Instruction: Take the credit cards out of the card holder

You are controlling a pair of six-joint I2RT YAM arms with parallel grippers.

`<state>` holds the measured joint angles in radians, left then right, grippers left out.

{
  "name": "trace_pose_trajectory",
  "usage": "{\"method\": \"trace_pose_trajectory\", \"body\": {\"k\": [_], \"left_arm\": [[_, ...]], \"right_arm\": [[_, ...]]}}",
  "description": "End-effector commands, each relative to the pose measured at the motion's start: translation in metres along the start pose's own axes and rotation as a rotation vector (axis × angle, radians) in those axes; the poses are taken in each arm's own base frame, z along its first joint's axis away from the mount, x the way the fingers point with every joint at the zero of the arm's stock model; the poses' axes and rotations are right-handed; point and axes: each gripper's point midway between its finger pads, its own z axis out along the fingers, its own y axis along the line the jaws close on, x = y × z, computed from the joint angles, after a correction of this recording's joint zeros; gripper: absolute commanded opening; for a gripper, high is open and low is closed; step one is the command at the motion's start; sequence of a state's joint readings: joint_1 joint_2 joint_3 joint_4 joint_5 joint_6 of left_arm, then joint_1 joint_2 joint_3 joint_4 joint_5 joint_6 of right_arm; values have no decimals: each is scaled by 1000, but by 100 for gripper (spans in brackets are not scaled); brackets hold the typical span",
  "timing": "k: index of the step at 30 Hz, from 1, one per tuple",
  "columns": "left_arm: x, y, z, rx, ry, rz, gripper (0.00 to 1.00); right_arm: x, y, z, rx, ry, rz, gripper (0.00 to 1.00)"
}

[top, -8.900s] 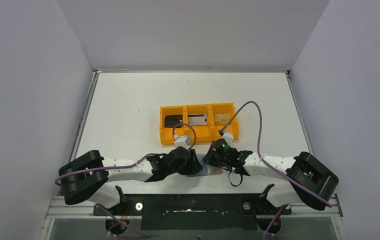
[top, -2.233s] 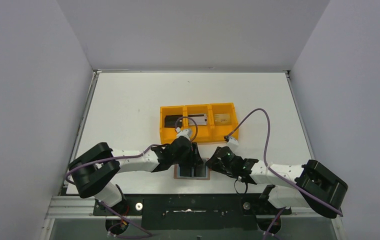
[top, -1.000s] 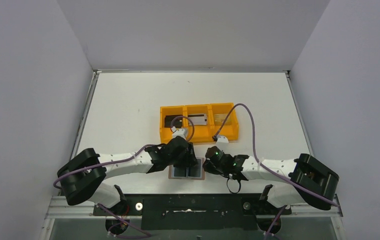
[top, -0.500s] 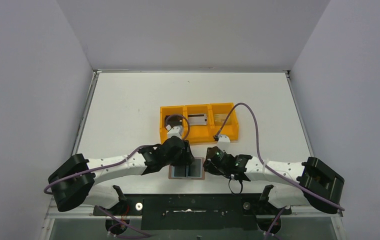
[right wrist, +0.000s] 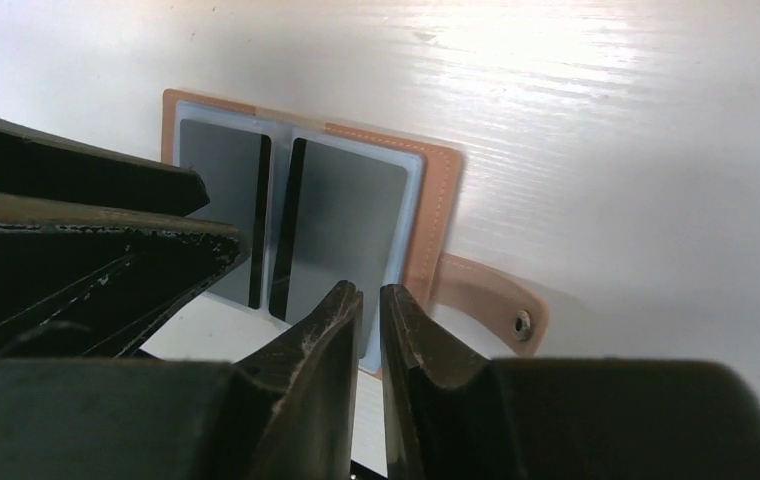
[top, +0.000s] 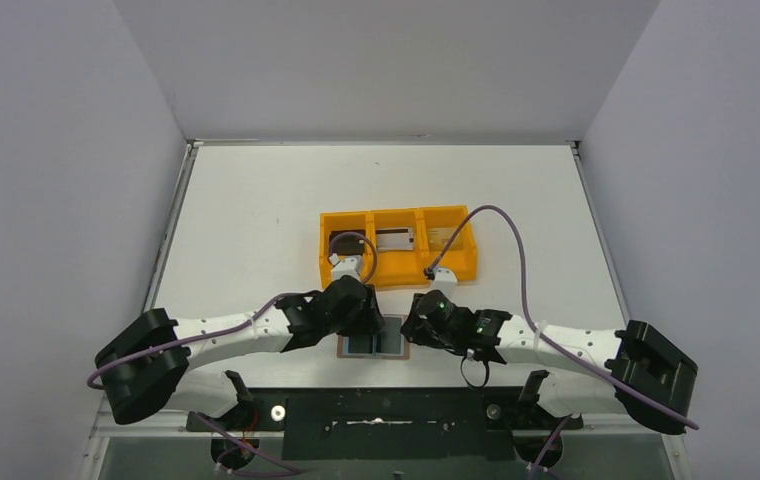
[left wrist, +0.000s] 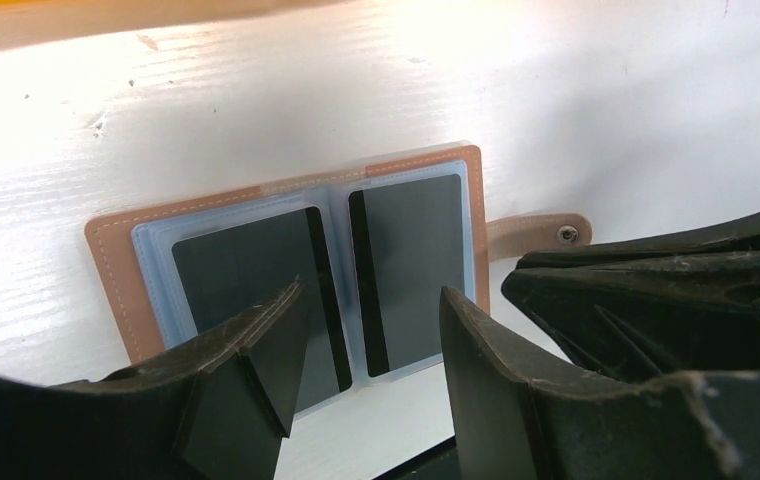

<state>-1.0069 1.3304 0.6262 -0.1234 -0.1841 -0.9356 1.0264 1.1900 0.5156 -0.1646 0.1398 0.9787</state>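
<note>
Now, the card holder (top: 373,343) lies open and flat at the bench's (top: 256,220) near edge, hemmed in by both wrists. Your left fingers (left wrist: 256,370) stand apart over it. Your right fingers (right wrist: 321,340) are almost together at its edge. Behind, an orange tray (top: 397,271) holds three cards (top: 396,239).

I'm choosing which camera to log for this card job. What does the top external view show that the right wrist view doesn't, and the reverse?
Only top external: the orange tray farther back on the table, with a silvery card in its middle compartment. Only right wrist: the snap tab, and the fingers of the right hand nearly together at an edge of the card holder. Both: that holder lying open and flat, two dark panels up.
</note>
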Motion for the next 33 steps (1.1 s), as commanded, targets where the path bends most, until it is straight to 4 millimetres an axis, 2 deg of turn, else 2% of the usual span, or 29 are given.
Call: {"method": "trace_pose_trajectory", "body": {"k": [1, 9, 15, 21, 25, 29, 33], "left_arm": [[-11, -8, -7, 39, -50, -23, 50], [-11, -9, -9, 60, -57, -35, 50], [-5, -17, -4, 100, -24, -25, 50], [4, 4, 2, -3, 2, -46, 50], [7, 7, 2, 3, -3, -67, 50], [18, 3, 6, 44, 43, -72, 50], [28, 10, 12, 18, 80, -75, 48]], "right_arm": [[-2, 17, 6, -80, -6, 13, 13], [22, 1, 24, -42, 63, 21, 5], [40, -31, 33, 81, 99, 76, 0], [47, -49, 34, 145, 100, 116, 0], [50, -51, 34, 137, 103, 127, 0], [51, -51, 36, 134, 111, 125, 0], [52, -52, 36, 134, 111, 126, 0]]}}
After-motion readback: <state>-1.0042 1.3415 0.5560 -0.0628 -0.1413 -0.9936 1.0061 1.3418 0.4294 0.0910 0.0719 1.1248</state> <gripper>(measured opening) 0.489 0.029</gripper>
